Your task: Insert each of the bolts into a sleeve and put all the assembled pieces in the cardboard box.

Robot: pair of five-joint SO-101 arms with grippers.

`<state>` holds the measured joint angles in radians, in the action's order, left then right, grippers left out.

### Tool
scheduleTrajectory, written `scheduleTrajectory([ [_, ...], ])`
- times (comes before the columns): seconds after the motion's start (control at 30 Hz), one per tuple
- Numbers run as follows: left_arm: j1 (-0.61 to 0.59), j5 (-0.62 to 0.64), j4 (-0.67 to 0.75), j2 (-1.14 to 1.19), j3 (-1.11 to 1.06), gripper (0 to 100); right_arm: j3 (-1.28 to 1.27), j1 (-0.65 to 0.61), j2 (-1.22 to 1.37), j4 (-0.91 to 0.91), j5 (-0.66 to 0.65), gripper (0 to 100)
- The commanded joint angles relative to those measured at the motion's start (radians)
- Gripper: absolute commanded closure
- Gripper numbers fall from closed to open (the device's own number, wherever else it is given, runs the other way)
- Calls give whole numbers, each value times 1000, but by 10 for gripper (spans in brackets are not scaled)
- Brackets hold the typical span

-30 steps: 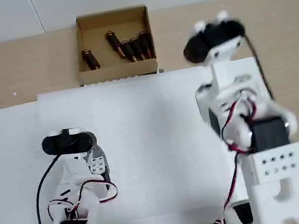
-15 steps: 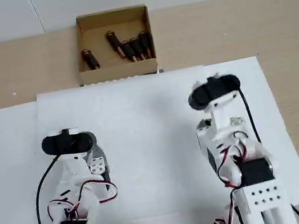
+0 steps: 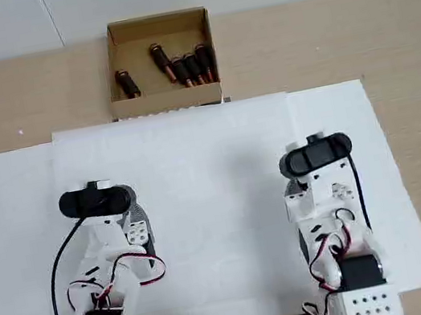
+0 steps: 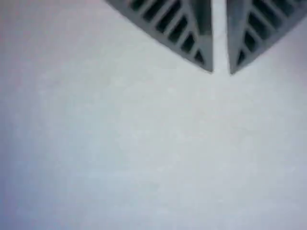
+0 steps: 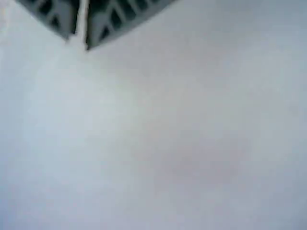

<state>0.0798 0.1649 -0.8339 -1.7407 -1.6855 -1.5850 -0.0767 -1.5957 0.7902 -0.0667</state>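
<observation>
In the high view, the cardboard box (image 3: 169, 100) sits open on the wooden table (image 3: 12, 94), at the far edge of the white paper sheet (image 3: 216, 189) and just beyond it. Five assembled pieces (image 3: 193, 67), dark with coppery ends, lie on its floor. One lies alone toward the box's left side, one lies slanted near the middle, and three are packed side by side against the right wall. On the near part of the sheet two arms are folded back over their bases, well apart from each other and from the box. One arm (image 3: 100, 226) is on the picture's left and the other arm (image 3: 323, 195) on its right, each with a black wrist housing on top. The one on the picture's left is my left arm, the other my right arm. In the left wrist view, the left gripper (image 4: 220, 71) hangs over bare white paper, its ribbed grey fingers (image 4: 184, 33) drawn together with only a thin slit between the tips and nothing between them. In the right wrist view, the right gripper (image 5: 76, 43) is likewise over plain paper, its fingers (image 5: 115, 19) pressed nearly closed around a narrow sliver and holding nothing.
</observation>
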Motion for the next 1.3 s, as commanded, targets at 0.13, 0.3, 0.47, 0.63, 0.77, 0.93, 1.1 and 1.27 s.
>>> scheduleTrajectory([
  [0.13,-8,2,23,-9,4,994,-100,5,-189,38,9,996],
  [0.3,-8,2,23,-9,4,994,-100,10,-220,134,12,996],
  [0.47,-8,2,23,-9,4,994,-100,25,-219,133,12,996],
  [0.63,-8,2,23,-9,4,994,-100,24,-219,133,11,995],
  [0.77,-8,2,23,-9,4,994,-100,24,-219,133,9,995],
  [0.93,-8,2,23,-9,4,994,-100,24,-219,133,9,995],
  [1.1,-8,2,23,-9,4,994,-100,24,-219,133,9,995],
  [1.27,-8,2,23,-9,4,994,-100,24,-219,133,9,995],
])
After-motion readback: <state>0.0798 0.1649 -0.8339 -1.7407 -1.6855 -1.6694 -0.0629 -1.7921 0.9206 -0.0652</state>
